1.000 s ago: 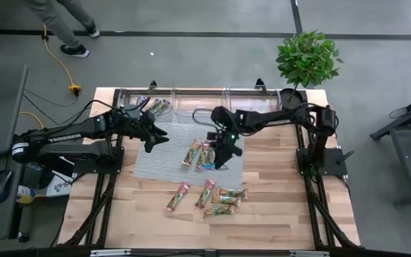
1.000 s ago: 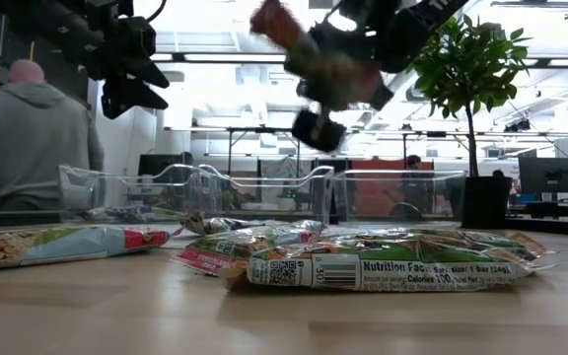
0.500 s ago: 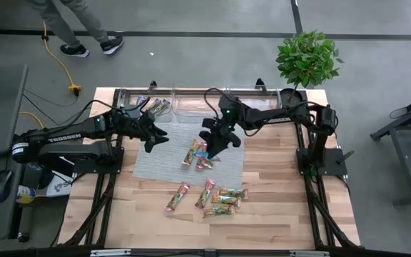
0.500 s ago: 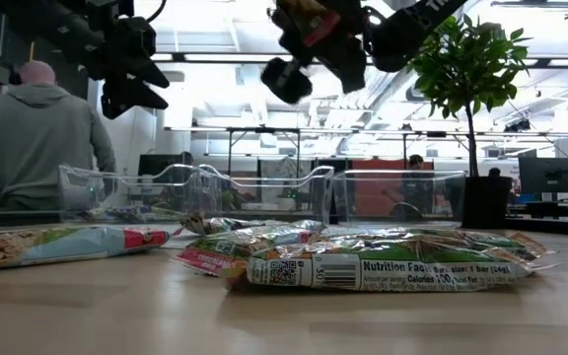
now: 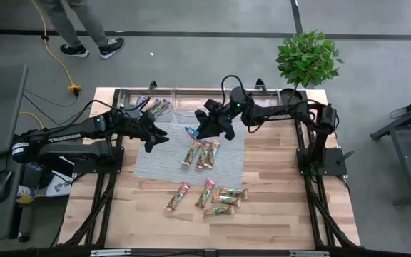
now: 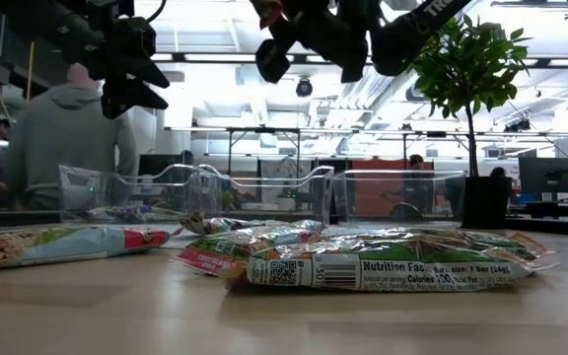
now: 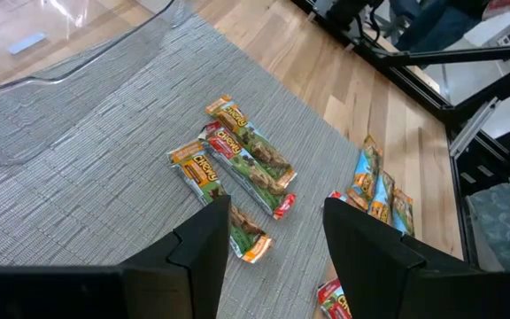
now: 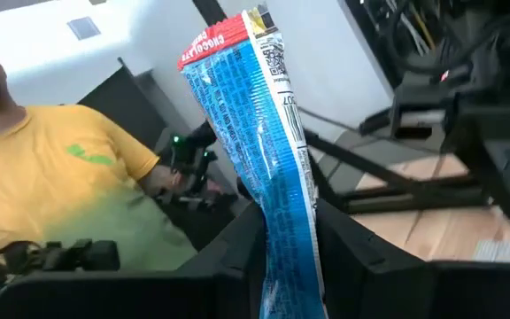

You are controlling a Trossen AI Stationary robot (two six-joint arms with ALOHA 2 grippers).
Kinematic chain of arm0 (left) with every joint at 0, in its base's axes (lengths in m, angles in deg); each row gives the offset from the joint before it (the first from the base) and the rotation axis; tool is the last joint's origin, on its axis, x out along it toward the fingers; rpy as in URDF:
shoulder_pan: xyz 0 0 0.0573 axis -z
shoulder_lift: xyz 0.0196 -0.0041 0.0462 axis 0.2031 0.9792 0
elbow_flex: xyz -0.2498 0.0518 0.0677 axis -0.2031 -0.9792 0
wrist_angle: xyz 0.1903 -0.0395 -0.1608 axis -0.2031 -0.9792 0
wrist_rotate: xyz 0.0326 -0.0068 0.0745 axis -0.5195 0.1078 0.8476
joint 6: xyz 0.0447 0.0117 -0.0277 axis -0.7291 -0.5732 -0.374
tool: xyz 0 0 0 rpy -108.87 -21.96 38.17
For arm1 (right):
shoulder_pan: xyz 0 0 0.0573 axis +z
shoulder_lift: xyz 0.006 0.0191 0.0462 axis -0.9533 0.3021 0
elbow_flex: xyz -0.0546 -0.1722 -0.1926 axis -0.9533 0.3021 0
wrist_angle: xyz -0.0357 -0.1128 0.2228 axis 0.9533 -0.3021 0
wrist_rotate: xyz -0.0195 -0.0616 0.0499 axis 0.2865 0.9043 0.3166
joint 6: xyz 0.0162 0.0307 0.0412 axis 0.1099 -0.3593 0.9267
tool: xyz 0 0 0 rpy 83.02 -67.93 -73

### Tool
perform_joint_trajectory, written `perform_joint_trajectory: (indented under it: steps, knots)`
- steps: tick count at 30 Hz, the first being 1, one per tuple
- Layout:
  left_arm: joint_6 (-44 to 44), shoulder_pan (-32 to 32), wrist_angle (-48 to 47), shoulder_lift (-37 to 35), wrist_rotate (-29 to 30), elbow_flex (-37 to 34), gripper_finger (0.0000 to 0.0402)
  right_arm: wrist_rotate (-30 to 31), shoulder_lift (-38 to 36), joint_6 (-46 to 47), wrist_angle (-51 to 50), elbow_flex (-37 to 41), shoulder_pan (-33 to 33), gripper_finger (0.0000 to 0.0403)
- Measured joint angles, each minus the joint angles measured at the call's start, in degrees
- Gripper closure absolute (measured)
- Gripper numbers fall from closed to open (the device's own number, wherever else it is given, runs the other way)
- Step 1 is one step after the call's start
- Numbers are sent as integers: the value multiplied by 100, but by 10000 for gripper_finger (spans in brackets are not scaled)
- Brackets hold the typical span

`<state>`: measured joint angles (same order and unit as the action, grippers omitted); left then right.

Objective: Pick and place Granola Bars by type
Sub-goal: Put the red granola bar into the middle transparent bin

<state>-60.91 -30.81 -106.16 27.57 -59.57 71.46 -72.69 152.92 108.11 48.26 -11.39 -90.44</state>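
My right gripper (image 5: 200, 129) hangs above the far part of the grey mat (image 5: 155, 168), shut on a bright blue granola bar (image 8: 253, 133). Three green-red-tan bars (image 5: 204, 153) lie flat on the mat below it. Several more bars (image 5: 216, 198) lie on the wood near the table's front. My left gripper (image 5: 157, 135) is open, in the air over the mat's left edge; its wrist view shows the three mat bars (image 7: 237, 164) below its fingers. In the low view my right gripper (image 6: 304, 30) is high up and my left gripper (image 6: 126, 74) lower. My right gripper pinches the blue bar between its two fingers (image 8: 237, 252) at the bar's lower end (image 8: 286, 226). Most of the bar sticks out past the fingertips, along them. The fingers point about level toward the table's left. The bar is lifted clear of the mat.
Clear plastic bins (image 5: 198, 100) stand in a row along the far edge; the left one holds a few bars (image 5: 155, 107). A potted plant (image 5: 307, 58) stands at the far right corner. People (image 6: 62, 128) are in the room beyond the table.
My right gripper has risen higher above the mat with the blue bar, moved toward the far edge and the left, and tipped from a slant to about level. The bar is still clear of the mat. A person has walked along beyond the far edge.
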Motion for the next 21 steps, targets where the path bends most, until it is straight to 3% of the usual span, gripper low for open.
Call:
perform_joint_trajectory:
  steps: [8, 12, 21]
  knots:
    - [-3, 0, 2, 0, 11, 0, 223, 200, 0, 1, 173, 0, -109, 332]
    - [-16, 0, 2, 0, 20, 0, 223, 725, 0, -452, -17, -1, -199, 332]
    - [-18, 0, 0, 2, 66, 0, 223, 2203, 2, -2115, -1920, -2, -669, 332]
